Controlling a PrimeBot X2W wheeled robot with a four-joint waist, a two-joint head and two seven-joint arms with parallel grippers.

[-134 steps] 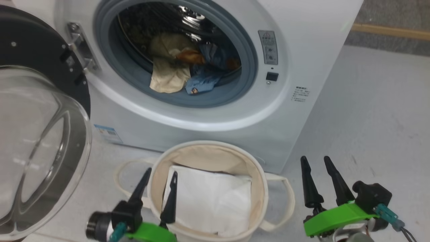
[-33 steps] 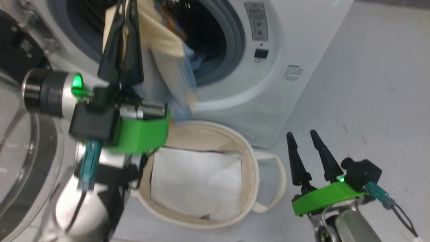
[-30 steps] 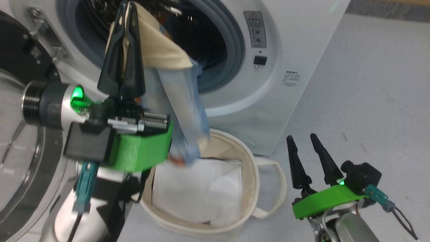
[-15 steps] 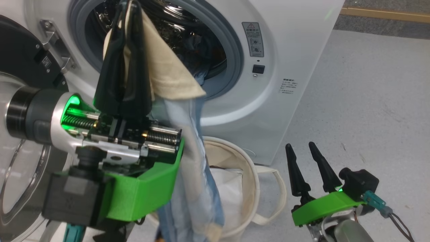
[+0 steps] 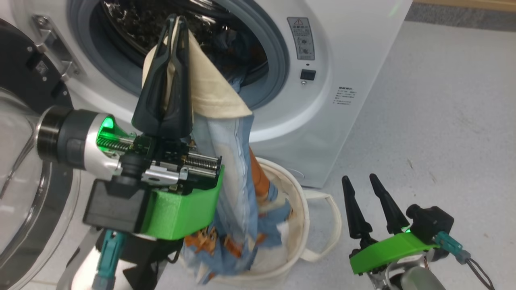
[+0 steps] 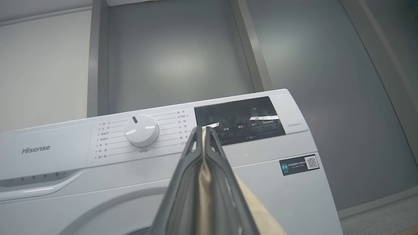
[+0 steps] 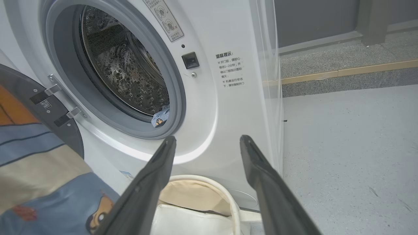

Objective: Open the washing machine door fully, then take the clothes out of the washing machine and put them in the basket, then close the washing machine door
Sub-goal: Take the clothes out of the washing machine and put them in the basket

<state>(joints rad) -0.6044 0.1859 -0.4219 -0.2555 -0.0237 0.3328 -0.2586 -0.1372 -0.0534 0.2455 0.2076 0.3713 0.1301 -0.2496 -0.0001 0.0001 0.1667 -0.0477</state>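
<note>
Holding: the left hand (image 5: 178,22) is pinched tight on the top fold of the cream garment (image 5: 209,92), with its fingers pointing to 12 o'clock in the head view, in front of the drum mouth
Cream garment: it hangs from the pinch as one long strip, its long axis close to vertical and running toward 5 o'clock; the blue and orange printed end is already down inside the basket (image 5: 303,193)
Basket: on the floor at 6 o'clock of the washing machine (image 5: 354,52), mouth up, at 5 o'clock from the left fingertips; a white sheet (image 7: 189,220) lies in it
Right hand: the right hand (image 5: 358,177) is spread wide and empty, low at 4 o'clock of the head view, near the basket's handle
Blue garment: the blue garment (image 7: 160,117) lies at the lower lip of the drum, at 4 o'clock from the left fingertips
Door: the door (image 5: 20,68) is swung out at 9 o'clock
Judgement: the right hand is the nearer to the basket; the cream top would have to go toward 5 o'clock to clear the rim before the release
</note>
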